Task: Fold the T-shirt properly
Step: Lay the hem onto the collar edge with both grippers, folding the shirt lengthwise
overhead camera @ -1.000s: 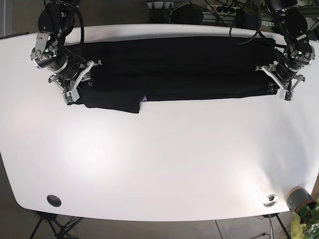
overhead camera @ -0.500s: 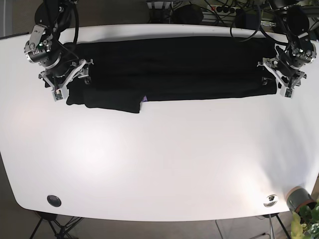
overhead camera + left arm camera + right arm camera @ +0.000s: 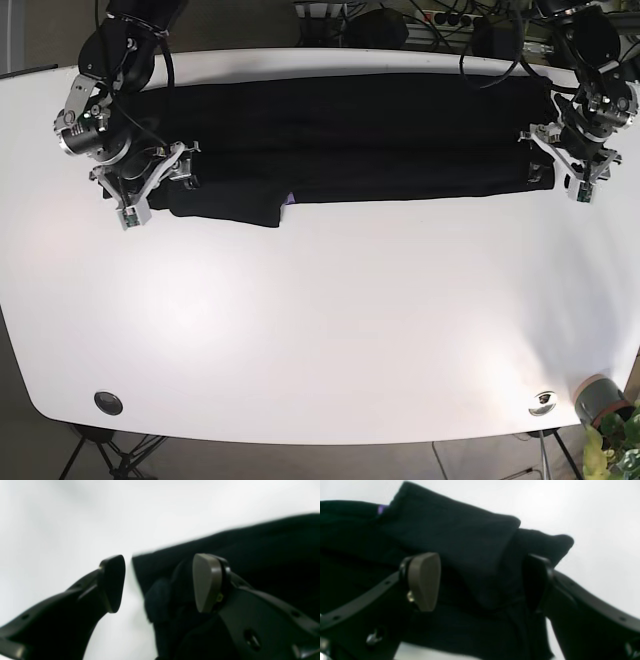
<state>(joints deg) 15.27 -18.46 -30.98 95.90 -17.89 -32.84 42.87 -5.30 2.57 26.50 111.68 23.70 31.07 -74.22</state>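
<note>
The black T-shirt (image 3: pixel 350 135) lies as a long, flat band across the far side of the white table (image 3: pixel 330 320), matte and soft-looking, with shallow lengthwise creases and one squared flap (image 3: pixel 228 205) projecting toward the near side at the base view's left. A small purple tag (image 3: pixel 291 198) shows at the flap's inner corner. The right gripper (image 3: pixel 480 582) sits over this end; its fingers stand apart, one tan, rounded, smooth pad (image 3: pixel 424 581) on one side and a dark finger on the other, with thick folded cloth bunched between them but not clamped. The left gripper (image 3: pixel 158 582) sits at the opposite end of the garment; its fingers are also spread, one dark pad (image 3: pixel 113 582) over bare table, one tan wedge-shaped pad (image 3: pixel 206 582) over the fabric, the rumpled hem edge lying between them. The table surface is glossy and uniformly white.
</note>
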